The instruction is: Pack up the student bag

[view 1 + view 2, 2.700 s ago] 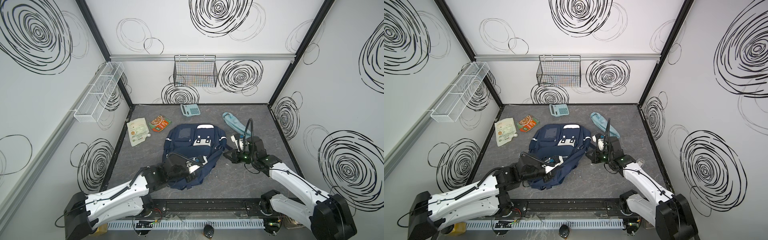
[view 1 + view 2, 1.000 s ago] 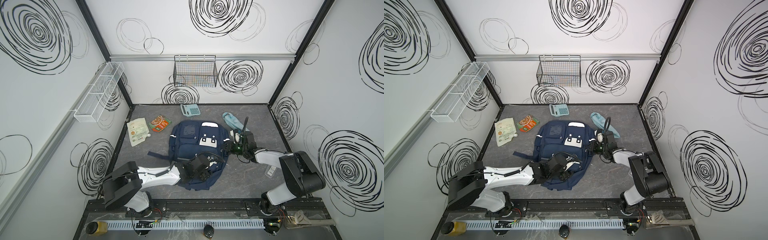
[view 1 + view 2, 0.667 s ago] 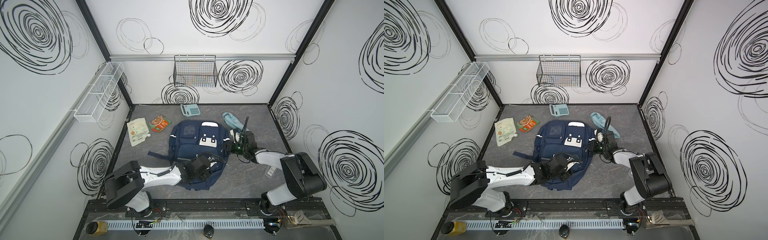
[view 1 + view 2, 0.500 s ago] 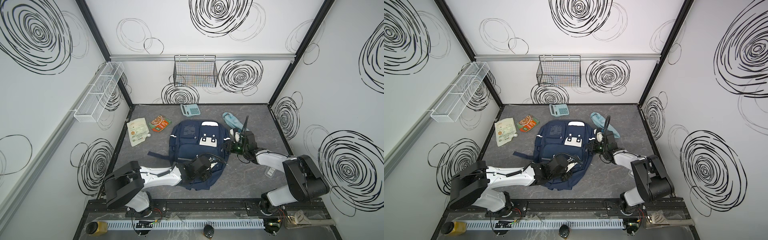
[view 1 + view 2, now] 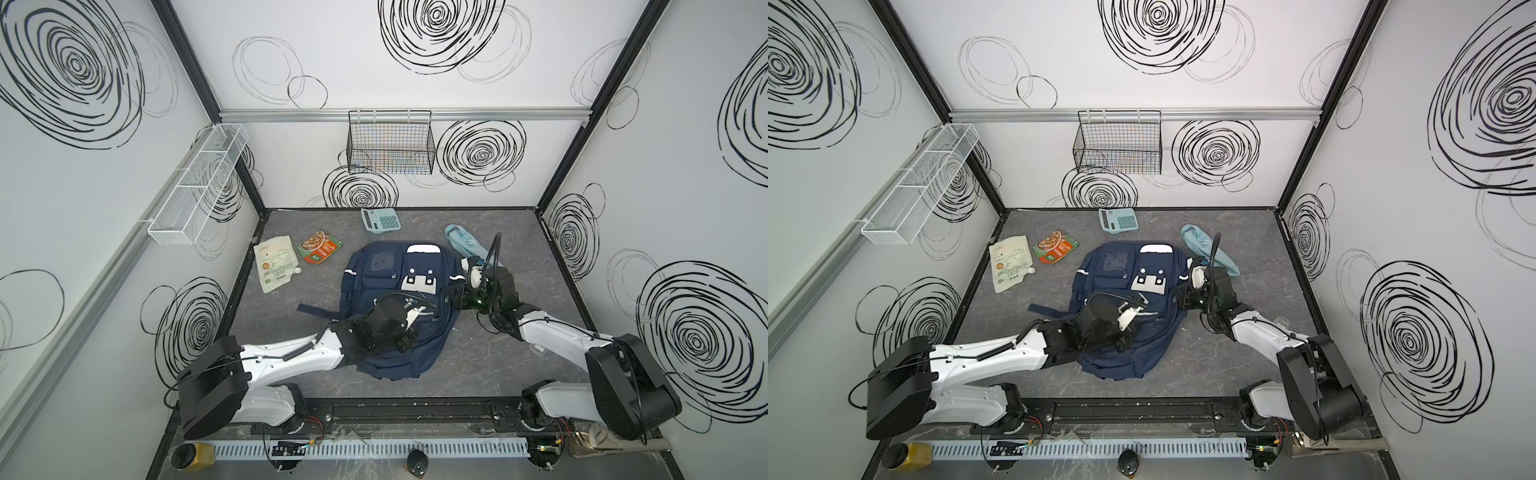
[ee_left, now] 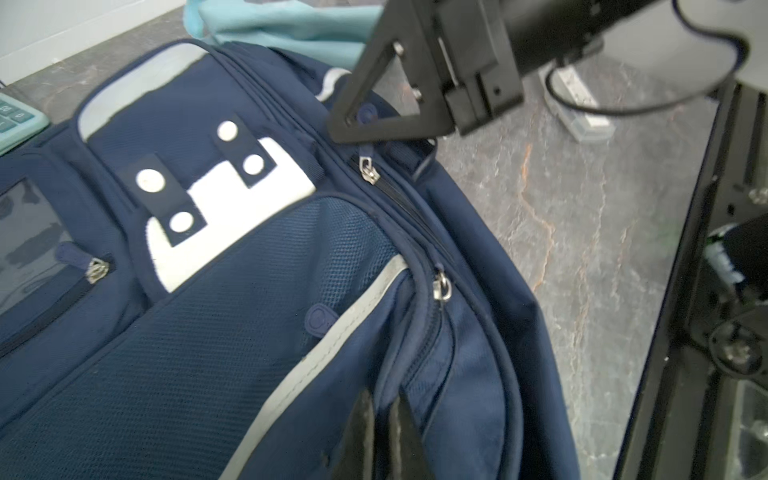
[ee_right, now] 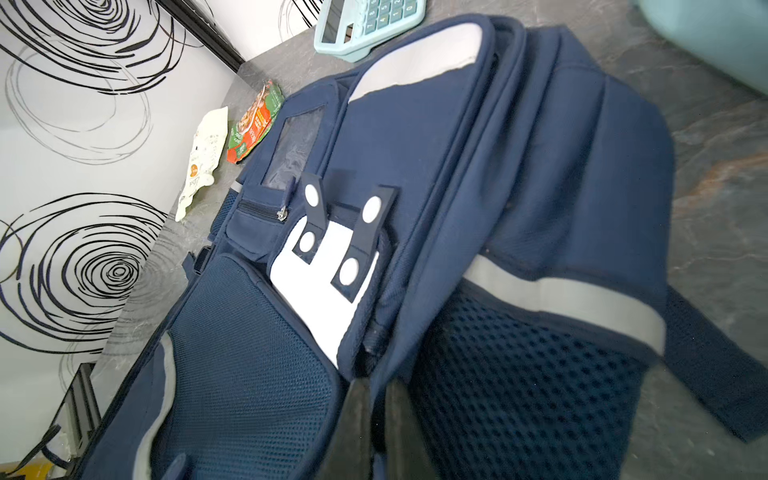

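The student bag (image 5: 376,266) (image 5: 1113,266), navy with white stripes and a white face patch, lies flat mid-table. My left gripper (image 5: 426,314) (image 5: 1140,309) rests on its near front. In the left wrist view it (image 6: 384,415) is shut on a fold of the bag (image 6: 249,311) beside a zip seam. My right gripper (image 5: 457,297) (image 5: 1177,297) is at the bag's right edge. In the right wrist view it (image 7: 376,399) is shut on a navy fold of the bag (image 7: 415,166) next to the mesh side pocket. Its black fingers (image 6: 395,131) show just below the white face patch.
Behind the bag lie a teal calculator (image 5: 380,219) and a light blue folded umbrella (image 5: 463,245). A white pouch (image 5: 276,264) and an orange-green packet (image 5: 320,247) lie at the back left. A wire basket (image 5: 390,147) hangs on the back wall and a white mesh shelf (image 5: 199,183) on the left wall.
My left gripper has gone from open to shut on the bag's fabric. The right gripper has tightened on the bag's right edge. Both arms have moved, but the bag has barely shifted in the last second.
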Controlling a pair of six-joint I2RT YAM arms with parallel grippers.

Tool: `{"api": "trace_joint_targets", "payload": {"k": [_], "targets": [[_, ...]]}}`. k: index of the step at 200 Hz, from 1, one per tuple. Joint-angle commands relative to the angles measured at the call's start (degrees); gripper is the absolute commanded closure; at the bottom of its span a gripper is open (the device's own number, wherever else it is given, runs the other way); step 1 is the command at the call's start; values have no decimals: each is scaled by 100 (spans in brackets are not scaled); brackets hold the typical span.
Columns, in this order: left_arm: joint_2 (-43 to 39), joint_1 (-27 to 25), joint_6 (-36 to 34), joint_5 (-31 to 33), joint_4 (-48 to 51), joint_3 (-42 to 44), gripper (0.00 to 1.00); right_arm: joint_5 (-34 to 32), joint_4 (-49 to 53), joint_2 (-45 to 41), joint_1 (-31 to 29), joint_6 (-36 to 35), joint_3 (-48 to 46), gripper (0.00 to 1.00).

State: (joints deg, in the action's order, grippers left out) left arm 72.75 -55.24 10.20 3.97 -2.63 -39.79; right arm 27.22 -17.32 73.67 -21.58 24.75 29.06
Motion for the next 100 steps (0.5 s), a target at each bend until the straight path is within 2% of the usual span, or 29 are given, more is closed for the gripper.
{"api": "trace_joint_targets", "payload": {"k": [1,41,75,92,100], "targets": [[-310,424,1078,599,-26,-253,100,-243,-329,-473,-319,-555,-58,94],[-554,526,1407,856,381,-172,100,-1144,-430,-842,-550,-789,-137,91],[-387,339,1566,834,313,-82,100,-1230,-434,-838,-657,-860,-177,87],[-226,231,1669,857,203,-73,100,-902,-459,-819,-745,-911,-207,100],[-161,238,1742,813,112,-75,100,-704,-486,-837,-785,-896,-243,100]]}}
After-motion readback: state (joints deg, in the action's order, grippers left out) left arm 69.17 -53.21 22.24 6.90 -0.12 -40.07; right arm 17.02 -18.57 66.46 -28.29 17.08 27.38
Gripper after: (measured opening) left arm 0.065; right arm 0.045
